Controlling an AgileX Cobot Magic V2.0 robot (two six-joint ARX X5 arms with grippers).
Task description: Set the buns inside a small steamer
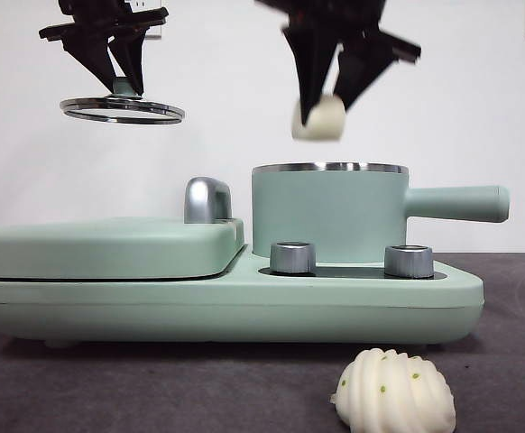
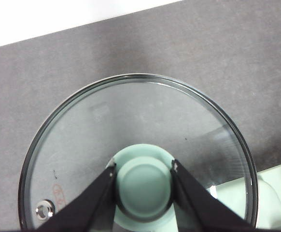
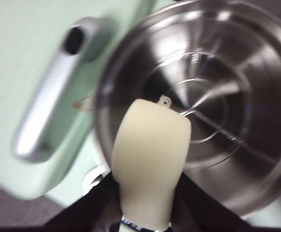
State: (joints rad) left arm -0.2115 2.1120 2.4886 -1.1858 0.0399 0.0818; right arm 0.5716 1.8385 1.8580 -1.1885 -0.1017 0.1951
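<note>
A: What did the right gripper point(image 1: 333, 97) carry?
B: It clamped the smooth cream bun point(image 1: 318, 118), upper centre, above the open steamer point(image 1: 329, 213), whose steel bowl point(image 3: 213, 96) held nothing.

A: And elsewhere?
B: The left gripper point(image 1: 118, 65) pinched the glass lid point(image 1: 123, 109) by its green knob point(image 2: 144, 182), upper left. The pleated, green-flecked bun point(image 1: 395, 393) lay on the table point(image 1: 154, 388), lower right; the chrome-handled griddle lid point(image 1: 109, 245) sat left.

Left hand point(image 1: 118, 56) raised high, jaws pointing down, clamped on lid knob point(image 2: 144, 186), lid point(image 1: 123, 109) hanging level in air. Right hand point(image 1: 339, 86) raised, tilted, jaws pinching smooth bun point(image 1: 319, 118) directly above steamer point(image 1: 328, 212).
</note>
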